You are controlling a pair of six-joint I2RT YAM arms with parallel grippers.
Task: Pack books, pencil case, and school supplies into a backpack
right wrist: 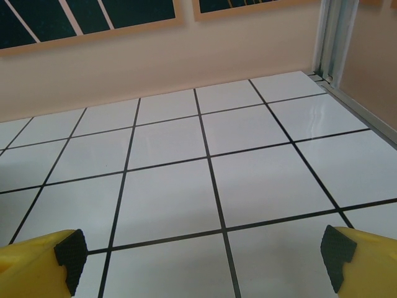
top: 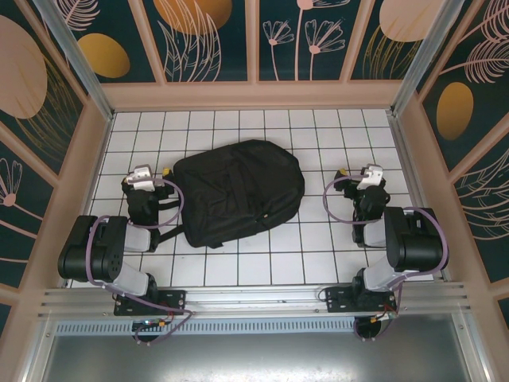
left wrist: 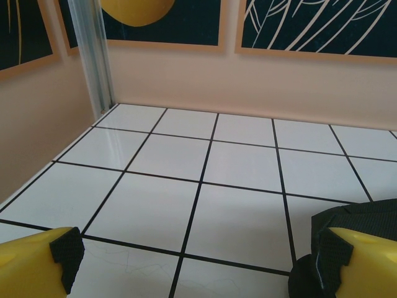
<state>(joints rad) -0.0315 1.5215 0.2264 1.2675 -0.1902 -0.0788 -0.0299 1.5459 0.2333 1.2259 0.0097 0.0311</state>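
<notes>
One backpack (top: 238,191), black, lies flat on the middle of the table (top: 318,135), its straps trailing towards the near left. It looks closed, though the zips cannot be made out.

Two grippers are counted, one on each side of it. The left gripper (top: 145,177) sits just beside the backpack's left side, jaws spread wide with nothing between them; its wrist view shows a black fabric corner by the right fingertip (left wrist: 338,251). The right gripper (top: 367,177) stands apart from the backpack, nearer the table's right edge, jaws likewise spread over bare tile.
</notes>
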